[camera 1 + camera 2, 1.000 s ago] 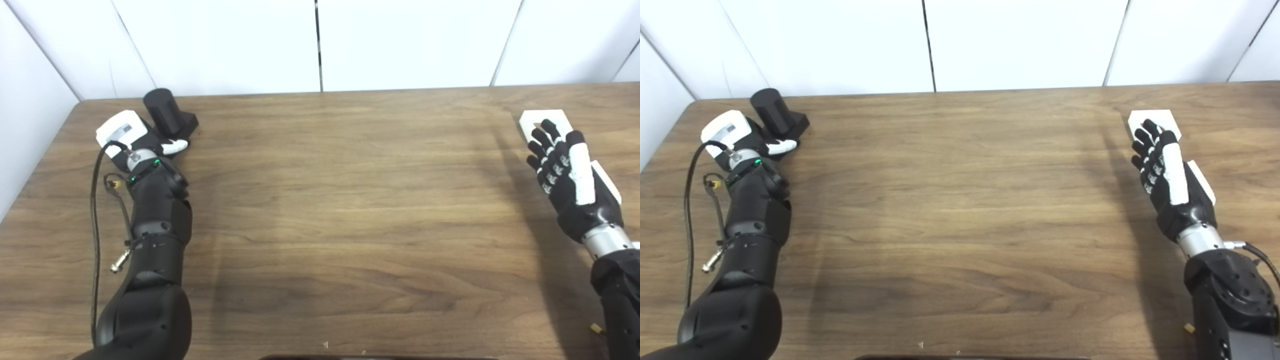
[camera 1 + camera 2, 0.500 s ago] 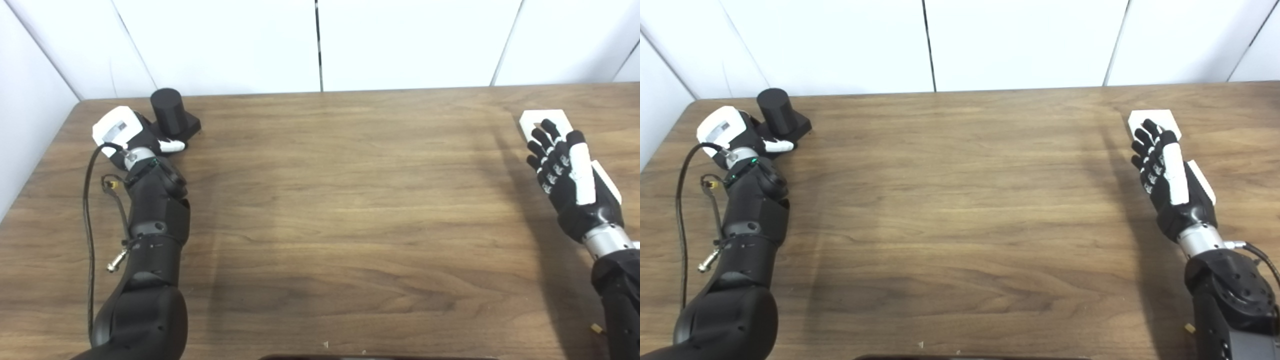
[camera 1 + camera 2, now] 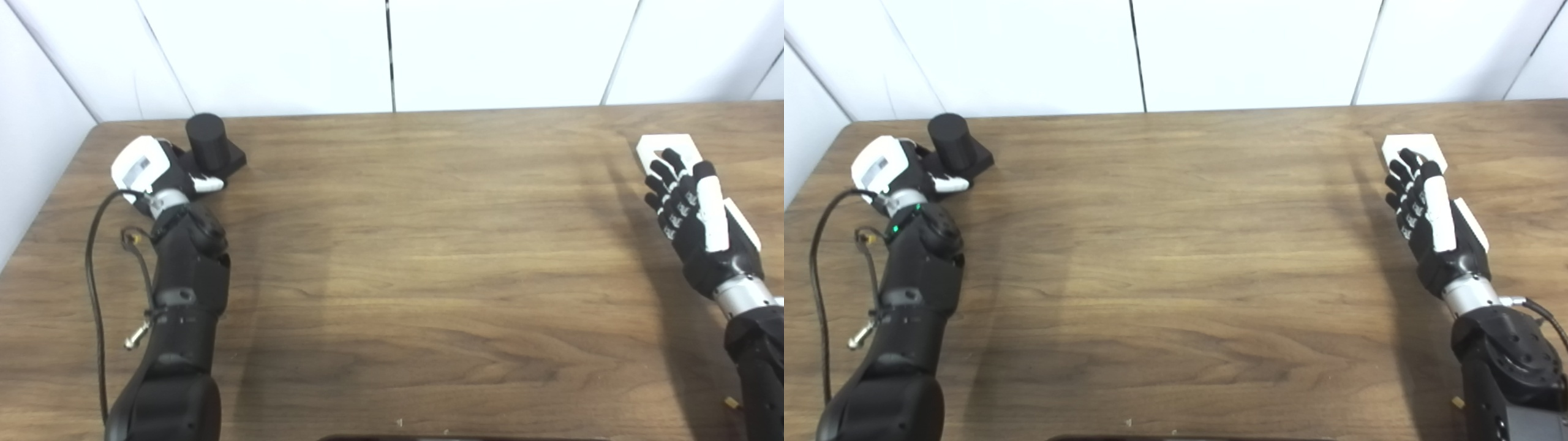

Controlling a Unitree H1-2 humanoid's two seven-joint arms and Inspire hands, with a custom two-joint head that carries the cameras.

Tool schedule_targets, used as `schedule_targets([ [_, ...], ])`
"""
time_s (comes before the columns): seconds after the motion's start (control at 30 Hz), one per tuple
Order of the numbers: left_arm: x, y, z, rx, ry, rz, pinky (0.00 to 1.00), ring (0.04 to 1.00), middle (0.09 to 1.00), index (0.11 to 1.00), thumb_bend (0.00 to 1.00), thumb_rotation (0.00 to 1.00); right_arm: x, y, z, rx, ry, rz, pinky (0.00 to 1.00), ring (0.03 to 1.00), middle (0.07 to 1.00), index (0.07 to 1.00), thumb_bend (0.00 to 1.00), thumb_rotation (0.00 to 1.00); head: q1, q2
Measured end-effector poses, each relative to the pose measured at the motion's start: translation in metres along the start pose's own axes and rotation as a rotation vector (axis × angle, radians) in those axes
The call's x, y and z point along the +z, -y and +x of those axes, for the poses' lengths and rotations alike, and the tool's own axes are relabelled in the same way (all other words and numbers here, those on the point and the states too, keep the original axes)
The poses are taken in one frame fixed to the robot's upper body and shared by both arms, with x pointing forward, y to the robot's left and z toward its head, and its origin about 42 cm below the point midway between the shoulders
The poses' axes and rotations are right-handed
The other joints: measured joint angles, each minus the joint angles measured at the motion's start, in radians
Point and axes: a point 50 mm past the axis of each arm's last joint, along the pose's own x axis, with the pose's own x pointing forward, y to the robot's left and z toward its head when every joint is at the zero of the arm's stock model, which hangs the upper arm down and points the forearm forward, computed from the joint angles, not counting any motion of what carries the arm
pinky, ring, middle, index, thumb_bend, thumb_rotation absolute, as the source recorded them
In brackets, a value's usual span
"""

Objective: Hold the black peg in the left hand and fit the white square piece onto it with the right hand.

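The black peg (image 3: 207, 142), a short cylinder on a square base, stands upright at the table's far left. My left hand (image 3: 153, 173) is against the base's near-left side, with its thumb (image 3: 207, 182) along the front of the base. It seems closed on the base; its fingers are hidden behind the hand. The white square piece (image 3: 660, 144) lies flat at the far right. My right hand (image 3: 692, 208) is open, palm facing left. Its straight fingertips (image 3: 1407, 160) cover the piece's near part.
The wooden table (image 3: 416, 245) runs to white wall panels (image 3: 490, 55) at the back. A black cable (image 3: 92, 263) loops beside my left forearm, near the table's left edge.
My left hand has turned and shifted slightly left. The peg, tilted a second ago, now stands upright. The right hand and white piece have not moved.
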Motion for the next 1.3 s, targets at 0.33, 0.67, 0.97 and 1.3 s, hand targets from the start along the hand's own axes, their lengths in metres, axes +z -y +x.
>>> schedule_targets([
  [0.33, 0.039, -0.031, -0.046, -0.006, 0.199, -0.133, 0.94, 0.889, 0.784, 0.481, 0.52, 0.06, -0.001, -0.003, 0.001, 0.004, -0.007, -0.002, 1.00, 0.981, 0.973, 1.000, 0.54, 1.00, -0.006, -0.005],
  [0.67, 0.072, -0.063, -0.122, -0.083, 0.467, -0.194, 0.94, 0.897, 0.805, 0.483, 0.52, 0.06, -0.008, -0.024, 0.002, 0.021, -0.015, 0.023, 1.00, 0.972, 0.972, 1.000, 0.54, 1.00, -0.075, -0.014],
  [0.97, 0.080, -0.056, -0.183, -0.320, 0.586, -0.284, 1.00, 0.949, 0.849, 0.482, 0.52, 0.06, -0.006, -0.027, 0.001, 0.017, -0.007, 0.017, 1.00, 0.968, 0.973, 1.000, 0.55, 1.00, -0.097, -0.017],
  [1.3, 0.070, -0.023, -0.241, -0.550, 0.662, -0.224, 1.00, 1.000, 0.945, 0.482, 0.52, 0.06, -0.004, -0.025, 0.001, 0.006, -0.002, 0.014, 1.00, 0.963, 0.965, 1.000, 0.54, 1.00, -0.104, -0.012],
])
